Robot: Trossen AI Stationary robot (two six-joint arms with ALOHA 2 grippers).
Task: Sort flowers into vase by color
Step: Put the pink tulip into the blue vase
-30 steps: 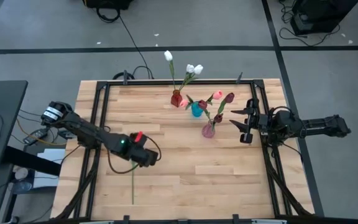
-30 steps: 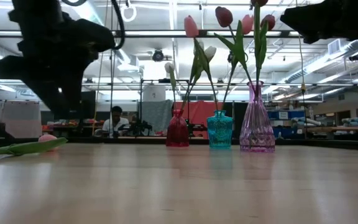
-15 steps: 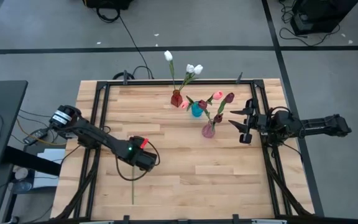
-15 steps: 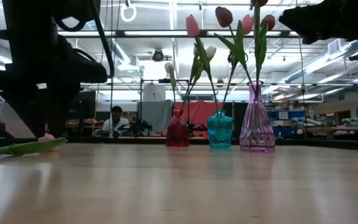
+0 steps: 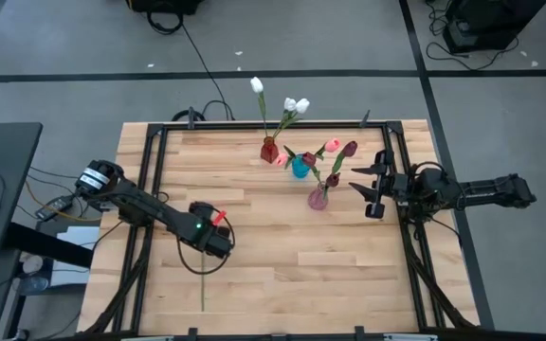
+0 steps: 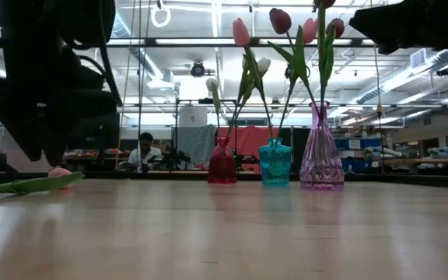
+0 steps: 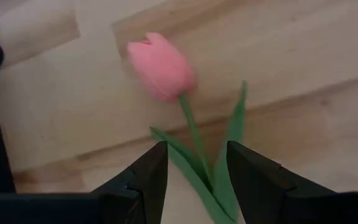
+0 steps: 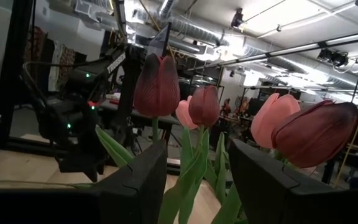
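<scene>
Wooden table [image 5: 282, 256] bears three vases [image 6: 274, 162], one pink tulip [image 7: 161, 66] lying flat.

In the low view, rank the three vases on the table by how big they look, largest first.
1. purple vase, tallest and widest.
2. red vase and teal vase look much alike, so I won't rank them; unequal distance from the camera makes it unsure too.

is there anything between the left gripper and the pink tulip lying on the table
Nothing visible. The left gripper is open directly over the pink tulip, its fingers straddling the stem with bare table around it.
</scene>
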